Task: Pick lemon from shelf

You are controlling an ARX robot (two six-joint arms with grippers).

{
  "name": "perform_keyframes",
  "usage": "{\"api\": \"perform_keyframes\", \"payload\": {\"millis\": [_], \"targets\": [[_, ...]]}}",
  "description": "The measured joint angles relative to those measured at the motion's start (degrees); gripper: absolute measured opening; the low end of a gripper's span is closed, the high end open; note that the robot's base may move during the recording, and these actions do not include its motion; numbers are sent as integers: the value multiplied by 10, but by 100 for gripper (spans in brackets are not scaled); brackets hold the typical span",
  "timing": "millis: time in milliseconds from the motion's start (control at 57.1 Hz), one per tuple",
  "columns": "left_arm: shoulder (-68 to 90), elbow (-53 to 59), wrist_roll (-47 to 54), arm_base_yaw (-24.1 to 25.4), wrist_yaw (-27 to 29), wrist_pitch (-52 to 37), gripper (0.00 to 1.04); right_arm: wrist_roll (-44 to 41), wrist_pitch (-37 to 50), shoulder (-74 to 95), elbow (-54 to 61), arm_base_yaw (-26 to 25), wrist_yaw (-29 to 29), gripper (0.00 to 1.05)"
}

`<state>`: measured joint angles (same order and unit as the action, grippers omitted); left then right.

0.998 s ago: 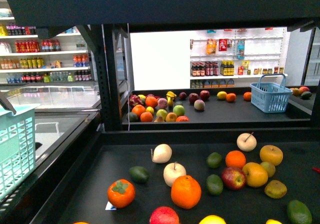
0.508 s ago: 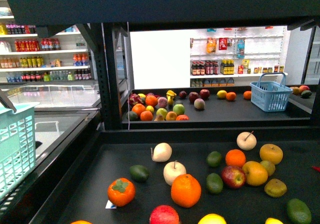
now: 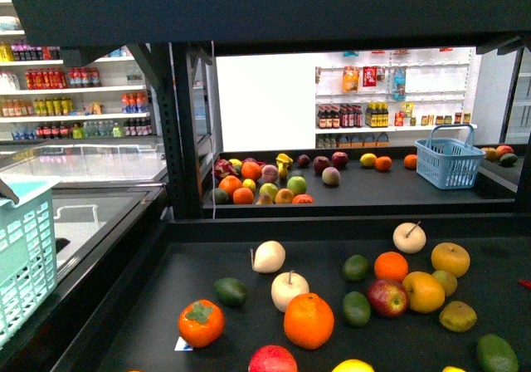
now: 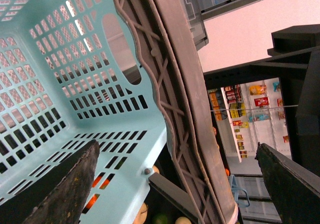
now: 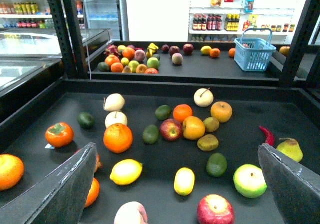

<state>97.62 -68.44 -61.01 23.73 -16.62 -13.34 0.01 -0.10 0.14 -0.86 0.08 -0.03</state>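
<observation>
Lemon: we see the lemon (image 5: 126, 172) lying on its side on the dark tray, below and ahead of the right gripper (image 5: 175, 150). It is within the span of the fingers and apart from both.
Lemon's side: it lies nearer the finger (image 5: 65, 194) on the persimmon's side than the other finger.
Right gripper: its jaws are spread wide and hold nothing, hanging above the fruit.
Shelf: the shelf (image 5: 240, 121) is a black tiered stand, and the lemon lies on the tray closest under the right gripper.
Nearest neighbours: a large orange (image 5: 118, 137) sits just beyond the lemon, farther from the gripper. An oblong yellow fruit (image 5: 184, 181) lies near it, about midway between the fingers.
Farther out: a lime (image 5: 150, 134) touches a red apple (image 5: 171, 129) beyond the gap between the fingers. The persimmon (image 5: 59, 134) sits beyond the nearer finger.
Other finger's side: a green apple (image 5: 249, 180) and a red chilli (image 5: 267, 135) lie near that finger.
Back tray: well beyond the gripper we see a blue basket (image 5: 255, 54) standing beside more fruit.
Left gripper: the left gripper (image 4: 177, 145) also has its jaws wide apart.
Teal basket: the rim of the teal basket (image 4: 60, 84) runs between the left fingers, and we cannot tell whether it touches them.
Front view: neither arm shows.
</observation>
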Motion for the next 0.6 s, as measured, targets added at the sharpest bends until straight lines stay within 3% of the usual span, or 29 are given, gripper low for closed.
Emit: {"api": "perform_keyframes", "payload": {"millis": [245,595], "targets": [[49,-53,1,-10,12,3,97,0,0,0,0,0,0,97],[57,-73,2,-19,16,-4,37,0,0,0,0,0,0,97]]}}
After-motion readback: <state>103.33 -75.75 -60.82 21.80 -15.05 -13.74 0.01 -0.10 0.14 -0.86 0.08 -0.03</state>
